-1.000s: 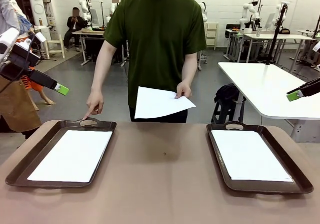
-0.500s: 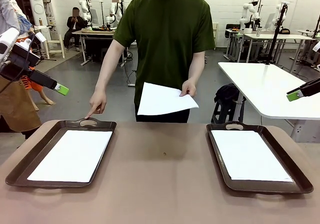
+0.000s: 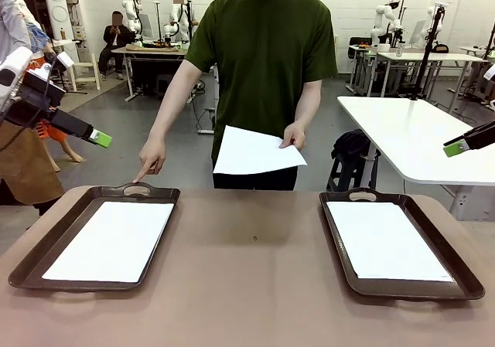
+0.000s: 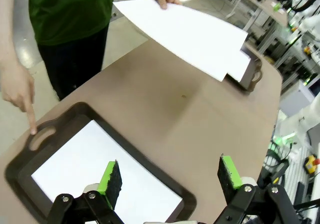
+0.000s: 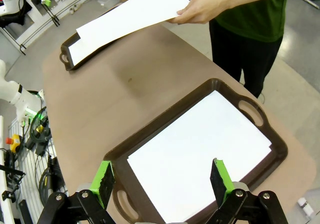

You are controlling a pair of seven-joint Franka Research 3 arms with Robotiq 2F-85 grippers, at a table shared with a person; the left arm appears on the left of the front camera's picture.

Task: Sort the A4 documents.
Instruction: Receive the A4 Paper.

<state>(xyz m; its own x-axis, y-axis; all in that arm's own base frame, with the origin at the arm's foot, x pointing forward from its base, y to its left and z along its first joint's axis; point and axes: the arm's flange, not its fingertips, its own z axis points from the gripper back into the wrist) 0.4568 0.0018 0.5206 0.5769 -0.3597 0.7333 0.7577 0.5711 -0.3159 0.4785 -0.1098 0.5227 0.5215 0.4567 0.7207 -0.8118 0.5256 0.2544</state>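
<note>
Meanwhile, a loose sheet (image 3: 255, 152) is held above the desk (image 3: 247, 262) while the left tray (image 3: 97, 243) is pointed at; both grippers (image 3: 97, 137) (image 3: 456, 147) are spread empty, so the limp paper could be crumpled on handover.

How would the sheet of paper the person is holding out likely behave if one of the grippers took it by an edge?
The sheet is probably floppy: held at one corner by the person's hand, it already bows along its length. It looks thin and light, so it may flutter or slip from a loose pinch. Laid in a tray, it should settle flat like the paper there.
</note>
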